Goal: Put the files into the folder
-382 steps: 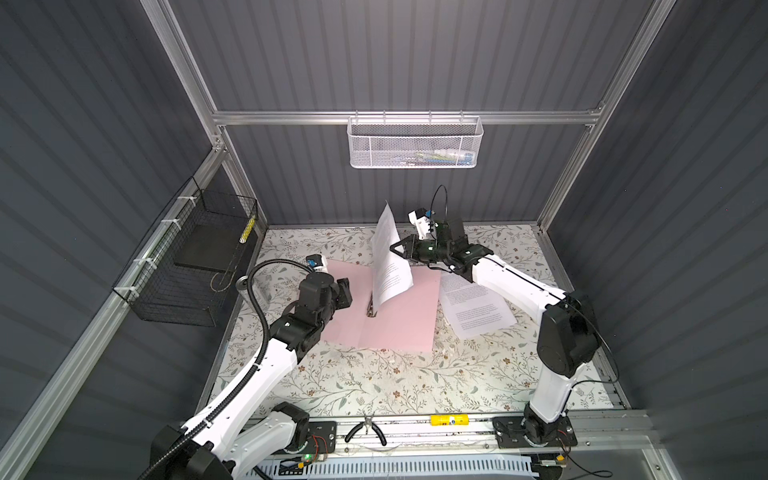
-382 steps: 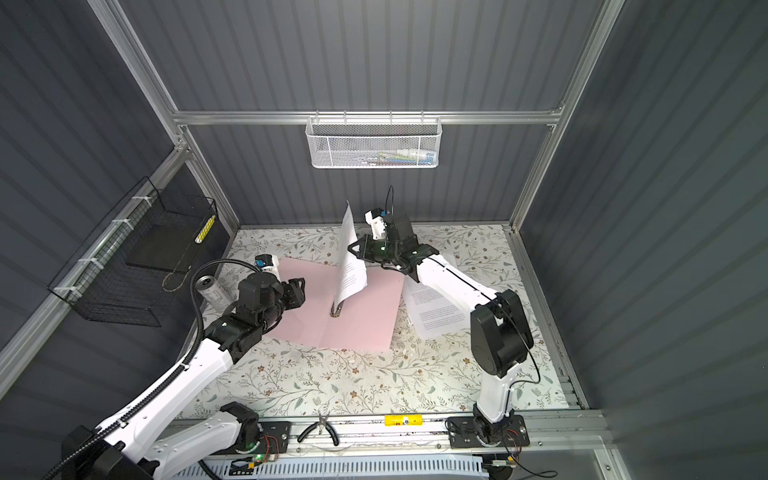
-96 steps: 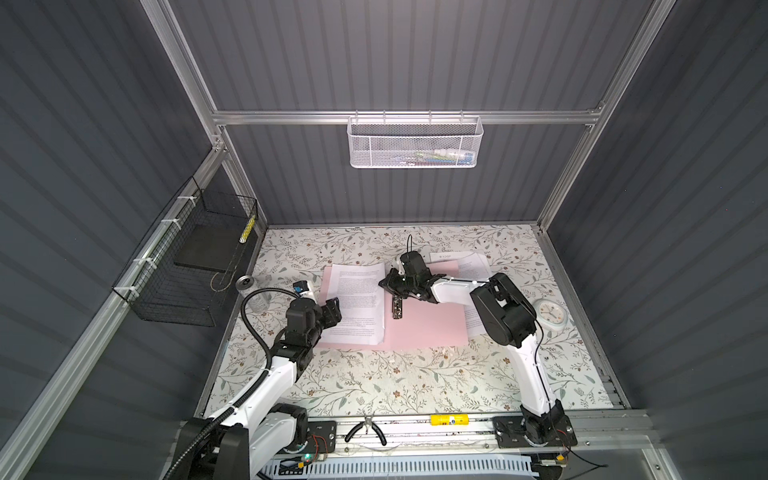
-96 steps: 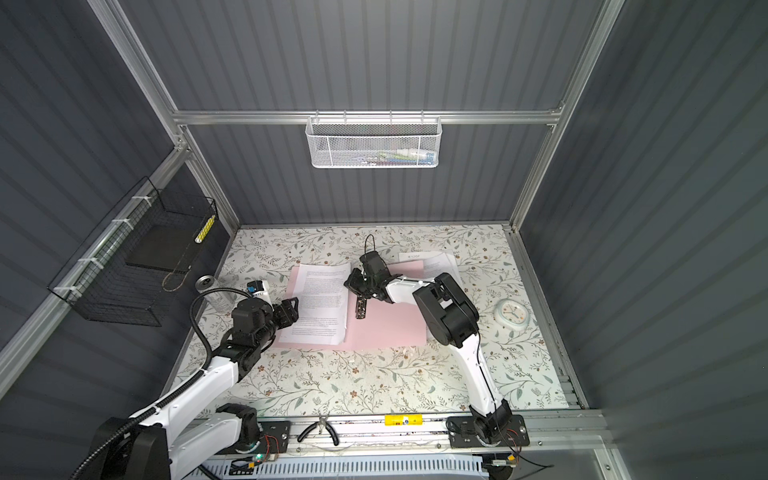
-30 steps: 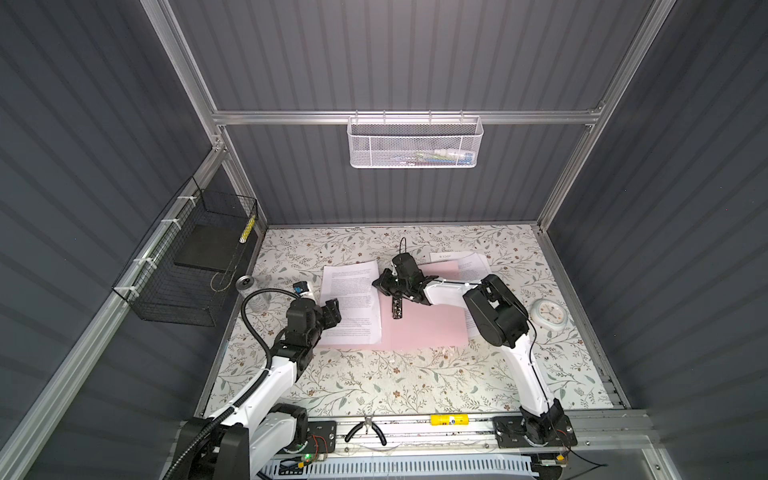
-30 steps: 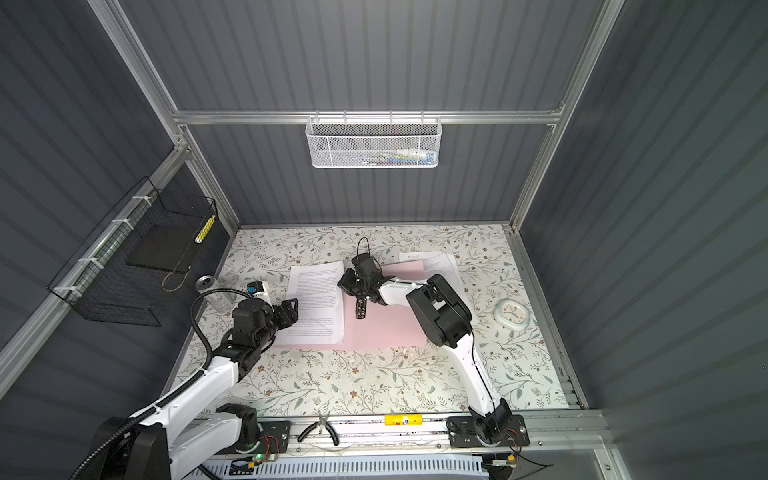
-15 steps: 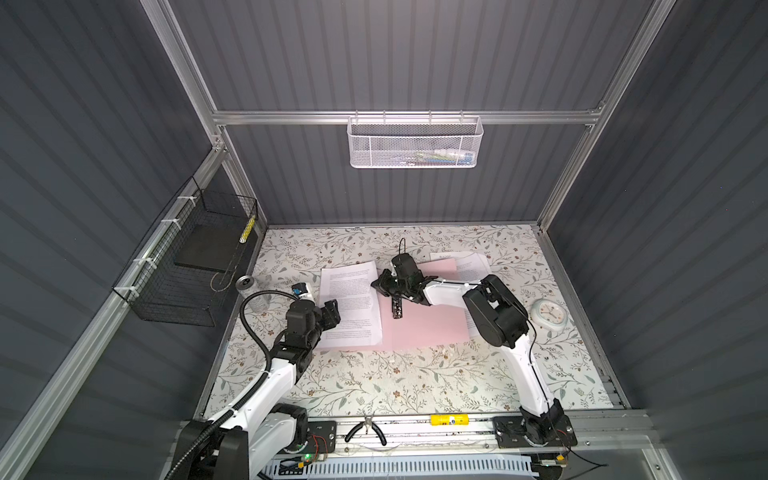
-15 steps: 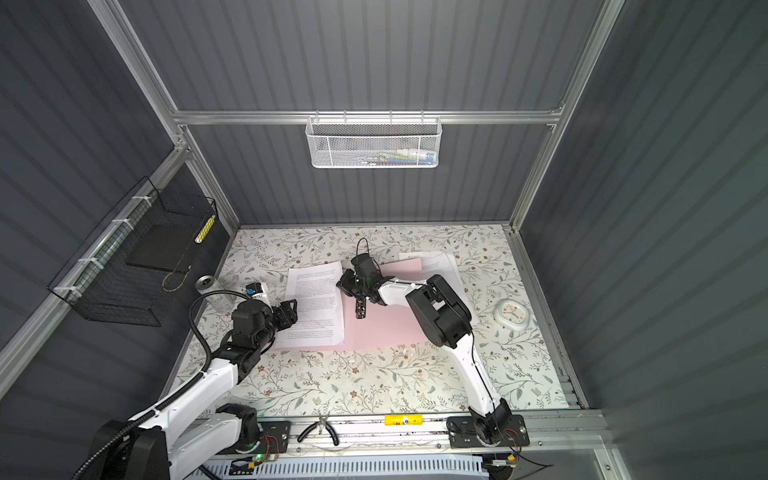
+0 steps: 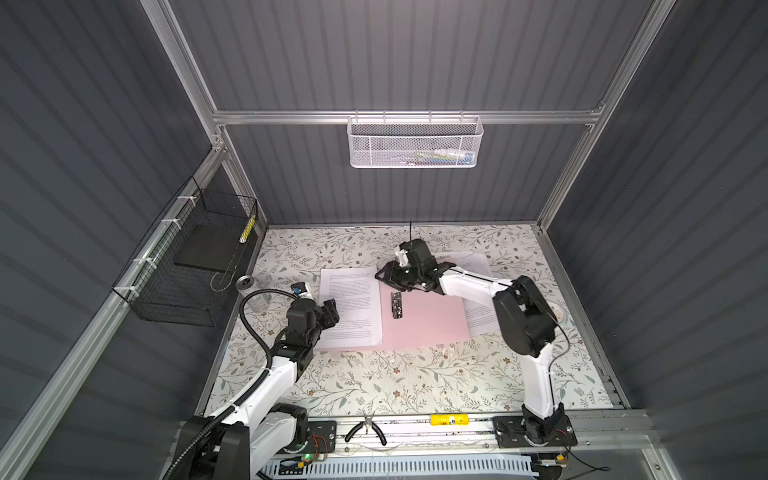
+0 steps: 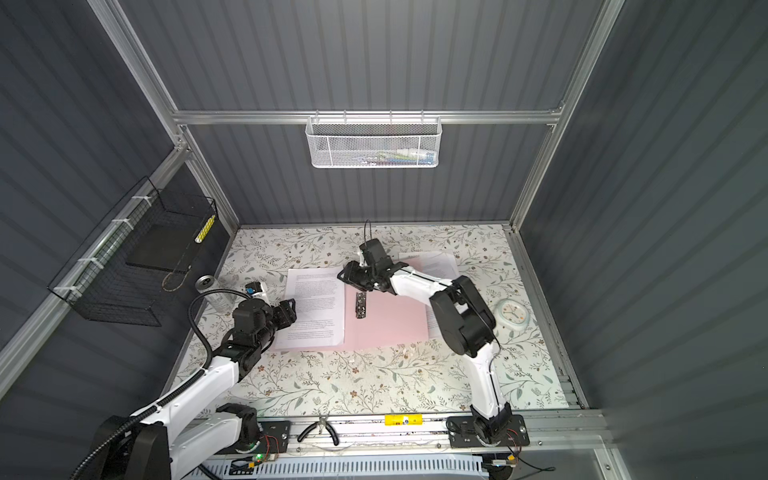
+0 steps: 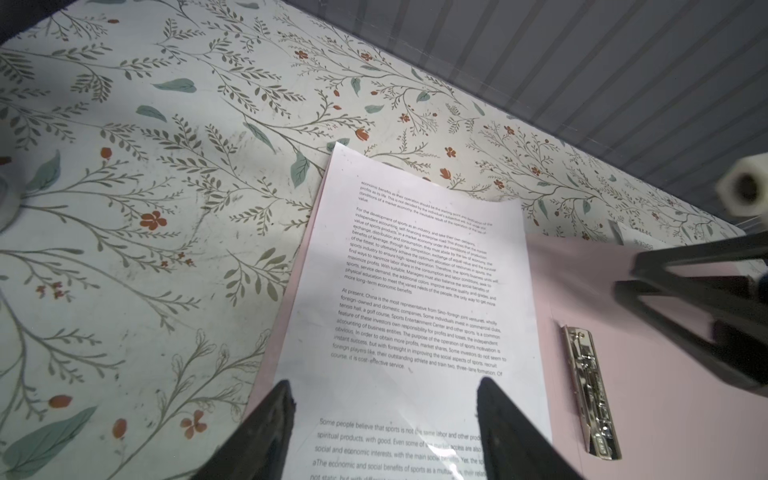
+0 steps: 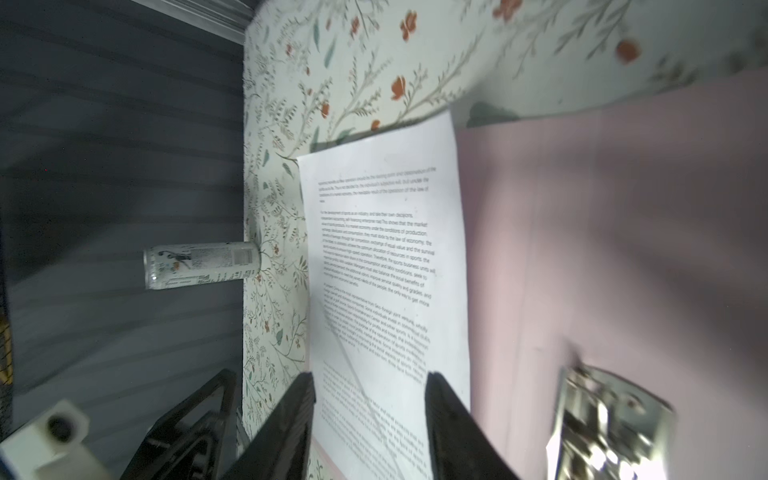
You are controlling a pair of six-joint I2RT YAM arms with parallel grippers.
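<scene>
One white printed paper sheet (image 9: 351, 307) is laid flat on the left leaf of the open pale pink folder (image 9: 424, 320), beside its metal clip (image 9: 397, 305), on the floral table (image 9: 374, 374). More sheets (image 9: 478, 266) are seen at its right edge, judged yet to be filed. The left gripper (image 9: 330, 309) and the right gripper (image 9: 384, 276) are held open and empty at the filed sheet's edges.

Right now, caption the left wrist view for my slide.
Open left end effector over printed sheet on the open pink folder.

White arms (image 9: 266, 386); black joints (image 9: 523, 320), cables (image 9: 248, 320)
</scene>
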